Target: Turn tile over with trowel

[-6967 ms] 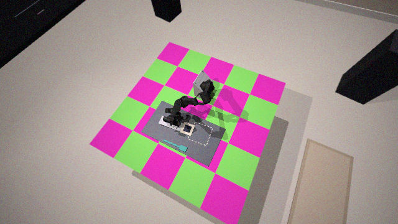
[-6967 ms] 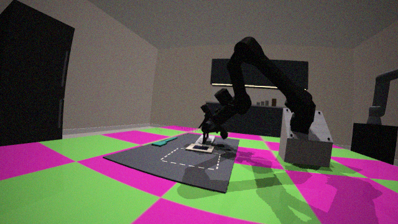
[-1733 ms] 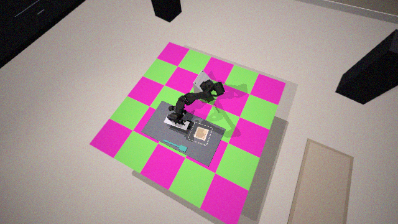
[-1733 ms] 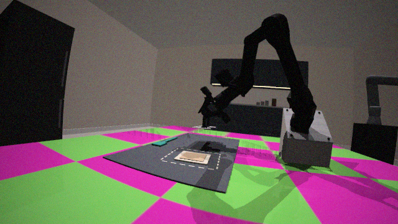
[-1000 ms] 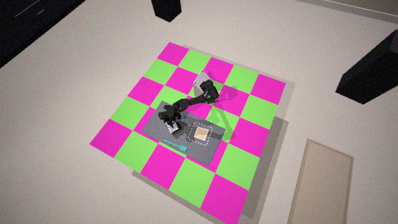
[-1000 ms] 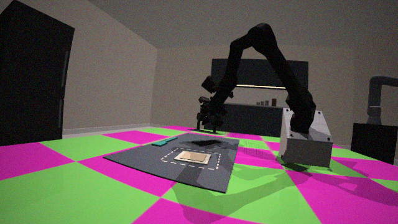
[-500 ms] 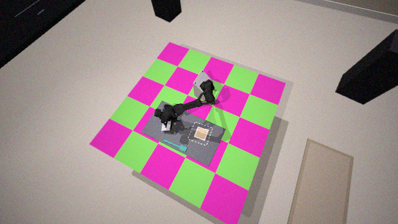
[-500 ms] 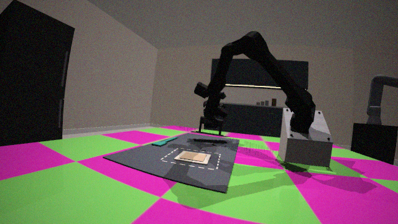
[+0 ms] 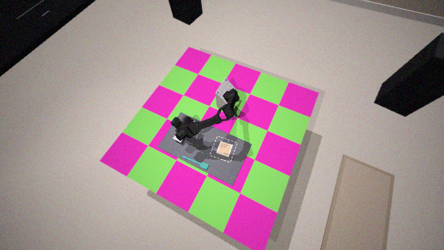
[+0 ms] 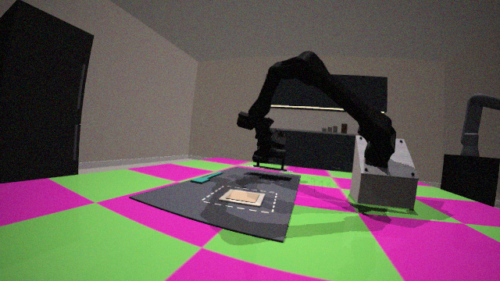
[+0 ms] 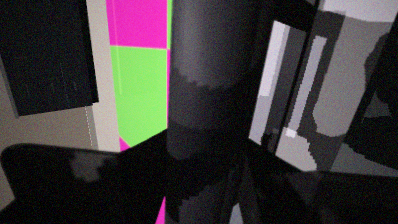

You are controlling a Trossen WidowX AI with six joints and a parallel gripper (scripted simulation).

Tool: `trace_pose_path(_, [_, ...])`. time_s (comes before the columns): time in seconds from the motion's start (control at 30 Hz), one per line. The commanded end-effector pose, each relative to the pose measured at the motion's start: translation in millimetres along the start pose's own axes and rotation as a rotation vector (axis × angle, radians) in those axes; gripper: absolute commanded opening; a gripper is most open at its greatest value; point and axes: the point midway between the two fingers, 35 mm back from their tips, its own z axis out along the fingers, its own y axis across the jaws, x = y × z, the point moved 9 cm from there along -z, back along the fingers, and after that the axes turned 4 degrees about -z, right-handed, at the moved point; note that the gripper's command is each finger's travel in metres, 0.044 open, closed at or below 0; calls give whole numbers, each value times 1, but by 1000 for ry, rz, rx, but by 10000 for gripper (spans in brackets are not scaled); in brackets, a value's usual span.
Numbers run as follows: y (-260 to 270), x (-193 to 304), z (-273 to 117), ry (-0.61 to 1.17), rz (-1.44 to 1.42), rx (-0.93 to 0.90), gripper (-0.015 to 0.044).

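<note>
Claw grasping the small trowel; flip unconfirmed.
Dark handle fills the wrist view between the fingers, pale blade to its right. Top view: tool over the left part of the grey mat, well apart from the tile. Tile rests flat inside the dashed outline, peach panel in a cream border uppermost; cannot tell whether that is the marked side. Pickup done, placement looks good. If the flip is finished, what remains is setting the trowel down off the tile, letting go and drawing the arm clear; otherwise the turn comes first.
</note>
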Motion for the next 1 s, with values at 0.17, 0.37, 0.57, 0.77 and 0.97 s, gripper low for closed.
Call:
trace_pose_path(0.17, [4, 4, 2, -103, 93, -77, 0])
trace_pose_path(0.37, [1, 5, 4, -103, 93, -77, 0])
trace_pose_path(0.57, [-6, 6, 11, -103, 93, -76, 0])
trace_pose_path(0.77, [-13, 6, 18, -103, 93, -75, 0])
trace_pose_path(0.97, [-20, 7, 25, -103, 93, -75, 0])
